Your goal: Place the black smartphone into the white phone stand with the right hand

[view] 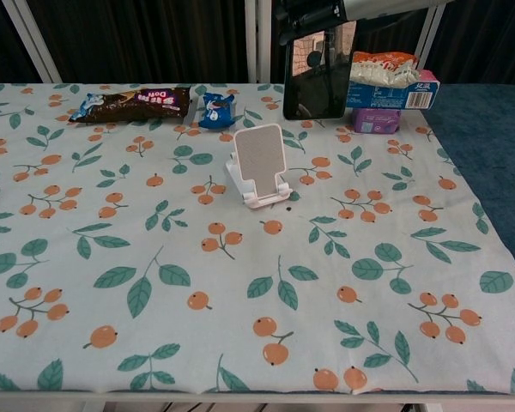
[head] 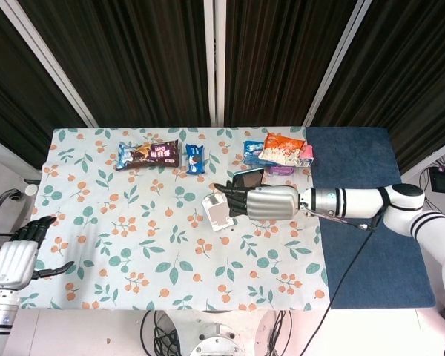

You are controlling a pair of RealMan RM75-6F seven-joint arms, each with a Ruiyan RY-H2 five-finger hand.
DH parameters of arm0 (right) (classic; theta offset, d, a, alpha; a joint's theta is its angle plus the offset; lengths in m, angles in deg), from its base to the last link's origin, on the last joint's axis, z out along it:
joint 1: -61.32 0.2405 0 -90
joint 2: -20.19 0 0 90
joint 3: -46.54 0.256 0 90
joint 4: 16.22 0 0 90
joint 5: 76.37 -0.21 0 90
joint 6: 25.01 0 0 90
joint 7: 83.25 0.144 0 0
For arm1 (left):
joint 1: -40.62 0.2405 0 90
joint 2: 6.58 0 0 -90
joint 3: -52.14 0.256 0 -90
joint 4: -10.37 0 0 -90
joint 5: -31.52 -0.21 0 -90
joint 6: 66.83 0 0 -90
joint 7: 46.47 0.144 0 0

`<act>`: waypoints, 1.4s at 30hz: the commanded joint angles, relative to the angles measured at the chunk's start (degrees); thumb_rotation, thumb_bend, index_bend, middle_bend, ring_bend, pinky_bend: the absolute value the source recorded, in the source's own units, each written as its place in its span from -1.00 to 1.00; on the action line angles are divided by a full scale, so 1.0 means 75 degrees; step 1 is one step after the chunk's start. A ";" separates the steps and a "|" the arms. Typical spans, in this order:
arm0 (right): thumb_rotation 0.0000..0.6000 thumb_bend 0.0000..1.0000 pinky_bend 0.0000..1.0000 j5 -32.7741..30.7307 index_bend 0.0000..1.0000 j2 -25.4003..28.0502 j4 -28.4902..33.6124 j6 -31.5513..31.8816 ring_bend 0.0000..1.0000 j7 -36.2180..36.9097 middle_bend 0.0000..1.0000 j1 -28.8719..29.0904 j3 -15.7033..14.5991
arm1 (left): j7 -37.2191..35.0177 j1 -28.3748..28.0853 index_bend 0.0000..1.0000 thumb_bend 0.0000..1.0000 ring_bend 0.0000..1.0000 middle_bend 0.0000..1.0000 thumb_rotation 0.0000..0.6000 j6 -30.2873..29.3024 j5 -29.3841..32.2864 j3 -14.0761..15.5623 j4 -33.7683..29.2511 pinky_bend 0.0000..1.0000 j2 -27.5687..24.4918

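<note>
Black smartphone (view: 318, 74): stiff flat slab, glossy glass face, likely slippery and breakable; best held by long edges near top, lower end left free for cradle. My right hand (head: 265, 202) grips it so, fingers (head: 228, 194) clamped on upper part. Phone hangs upright in air, screen forward, behind and right of white phone stand (view: 259, 165), apart from it. Left hand (head: 18, 256) off surface edge, fingers apart, holding nothing.

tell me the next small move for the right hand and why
Probably ease the black smartphone left and down toward the white phone stand. The right hand holds it upright in the air, above and to the right of the stand, whose cradle is empty.
</note>
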 commanded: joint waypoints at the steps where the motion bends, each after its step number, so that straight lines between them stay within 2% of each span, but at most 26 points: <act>1: 1.00 -0.57 -1.00 0.0070 -0.03 -0.0200 -0.0221 0.0080 -0.39 0.0093 -0.46 0.0138 -0.0151 | -0.0010 0.0013 -0.76 -0.99 -0.74 -0.78 0.09 -0.0006 0.0014 0.0002 0.0012 -0.55 -0.0002; 17: 1.00 -0.57 -1.00 -0.0110 -0.03 -0.1152 -0.0948 -0.0304 -0.45 -0.0069 -0.48 0.0495 -0.0626 | -0.0179 0.0103 -0.76 -0.99 -0.74 -0.78 0.09 -0.0099 0.0021 0.0016 0.0179 -0.55 0.0005; 32: 1.00 -0.56 -1.00 -0.0476 -0.03 -0.1762 -0.1146 -0.0536 -0.50 -0.0636 -0.48 0.0613 -0.0783 | -0.0438 0.0157 -0.76 -0.99 -0.74 -0.78 0.10 -0.0160 -0.0059 0.0050 0.0403 -0.56 0.0000; 42: 1.00 -0.56 -1.00 -0.0492 -0.03 -0.2122 -0.1363 -0.0807 -0.52 -0.0668 -0.51 0.0865 -0.1046 | -0.0390 0.0180 -0.76 -0.99 -0.74 -0.78 0.10 -0.0220 -0.0072 0.0034 0.0526 -0.55 0.0049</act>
